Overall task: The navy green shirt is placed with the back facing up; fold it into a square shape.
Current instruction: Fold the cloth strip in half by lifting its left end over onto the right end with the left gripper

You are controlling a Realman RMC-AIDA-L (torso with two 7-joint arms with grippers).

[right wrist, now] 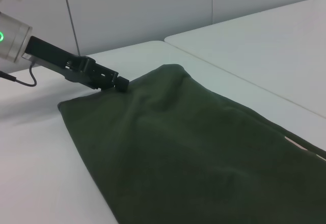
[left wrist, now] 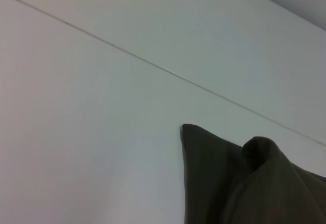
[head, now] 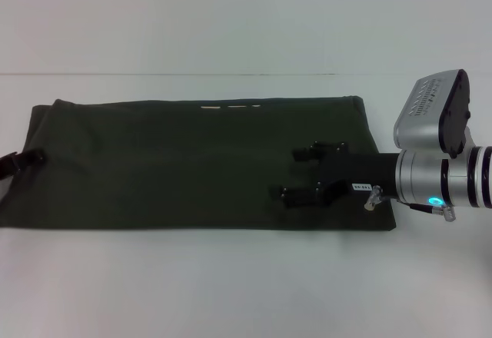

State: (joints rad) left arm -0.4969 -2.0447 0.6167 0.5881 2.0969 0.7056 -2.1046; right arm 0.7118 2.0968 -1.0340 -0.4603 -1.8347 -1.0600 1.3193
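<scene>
1. The dark olive-green cloth shirt [head: 184, 165] lies on the white surface [head: 231, 292] as a long flat band, plain side up — a sliver of cream lettering [head: 229, 108] peeks at its far edge.
2. The right tool [head: 301, 174] hovers over the shirt's right part, black fingers spread.
3. The left tool [right wrist: 122, 84] sits at the shirt's left end, at a raised corner; whether it pinches the cloth, I cannot tell.

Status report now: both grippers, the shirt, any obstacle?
Right gripper open, over shirt's right part. Left gripper at shirt's left edge. Dark olive-green shirt lies as long folded band, not yet square. No obstacle seen.
</scene>
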